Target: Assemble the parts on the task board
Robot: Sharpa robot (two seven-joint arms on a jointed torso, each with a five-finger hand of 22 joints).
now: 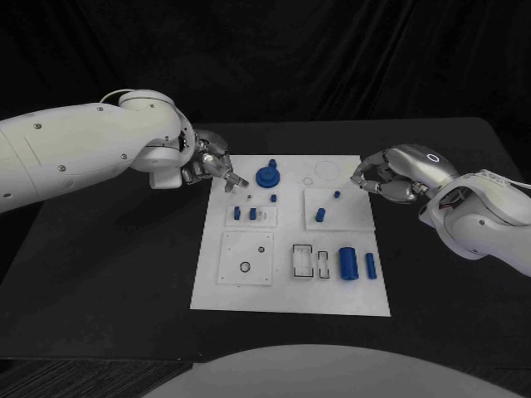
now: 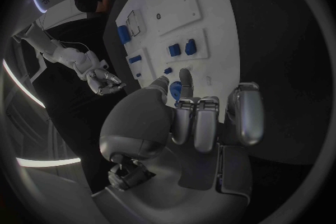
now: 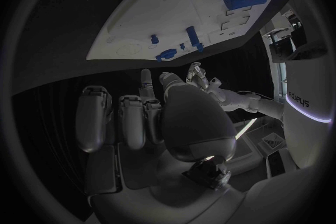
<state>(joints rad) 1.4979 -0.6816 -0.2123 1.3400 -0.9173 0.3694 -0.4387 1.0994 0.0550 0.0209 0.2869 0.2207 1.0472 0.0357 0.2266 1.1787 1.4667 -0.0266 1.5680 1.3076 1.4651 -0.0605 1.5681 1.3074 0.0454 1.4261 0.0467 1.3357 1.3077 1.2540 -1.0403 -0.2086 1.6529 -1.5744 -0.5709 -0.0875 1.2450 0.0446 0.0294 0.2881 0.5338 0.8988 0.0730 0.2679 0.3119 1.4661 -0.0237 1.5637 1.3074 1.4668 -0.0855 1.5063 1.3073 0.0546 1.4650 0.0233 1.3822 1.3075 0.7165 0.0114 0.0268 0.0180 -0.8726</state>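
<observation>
I'm seeing left hand (image 1: 208,168) hovering at task board (image 1: 292,303) far-left edge, fingers closed, empty, beside blue gear (image 1: 268,175). Right hand (image 1: 383,176) curling empty off the far-right corner.

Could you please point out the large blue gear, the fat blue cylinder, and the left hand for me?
Large blue gear (image 1: 268,176), head view, on its round face.
Fat blue cylinder (image 1: 348,264), head view, mid-length on its side.
Left hand (image 1: 208,167), head view, on the silver palm.

Blue parts (image 1: 348,263) on white task board (image 1: 287,298)
</observation>
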